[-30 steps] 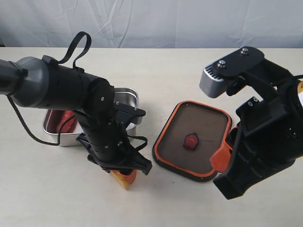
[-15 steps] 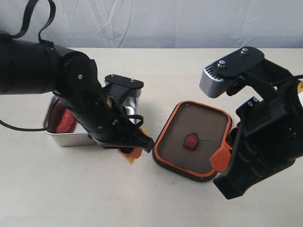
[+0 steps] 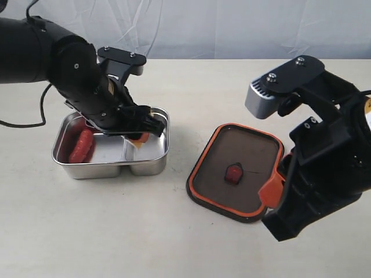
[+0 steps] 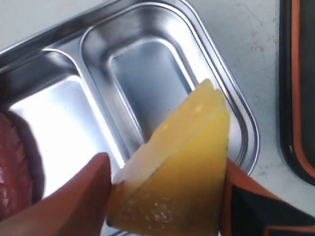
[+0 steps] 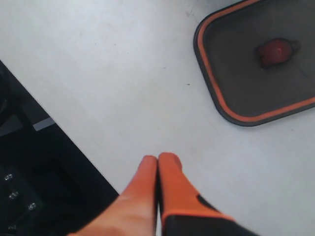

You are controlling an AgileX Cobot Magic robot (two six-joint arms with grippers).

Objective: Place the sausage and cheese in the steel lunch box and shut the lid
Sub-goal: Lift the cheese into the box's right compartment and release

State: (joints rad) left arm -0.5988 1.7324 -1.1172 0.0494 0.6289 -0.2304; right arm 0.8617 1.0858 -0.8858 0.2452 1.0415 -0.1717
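Note:
The steel lunch box point(image 3: 148, 168) point(image 4: 244, 129) sits left of centre with its two compartments open. The red sausage point(image 3: 81, 145) point(image 4: 11, 167) lies in its left compartment. My left gripper point(image 3: 139, 138) point(image 4: 165, 196) hangs over the right compartment, shut on the yellow cheese point(image 4: 179, 172) point(image 3: 132, 139). The dark lid point(image 3: 236, 171) point(image 5: 261, 64) rests upside down on the table to the right of the box, orange rim and valve point(image 3: 233, 172) showing. My right gripper point(image 3: 271, 194) point(image 5: 157, 160) is shut on nothing, beside the lid's near right edge.
The beige table point(image 3: 104, 231) spreads around the box and lid. A white cloth backdrop point(image 3: 232, 23) runs along the far edge. In the right wrist view a dark robot base part point(image 5: 29, 187) shows past the table edge.
My left gripper has lifted the cheese from the table in front of the box and carried it back and left over the box's right compartment. The right arm and lid have not moved.

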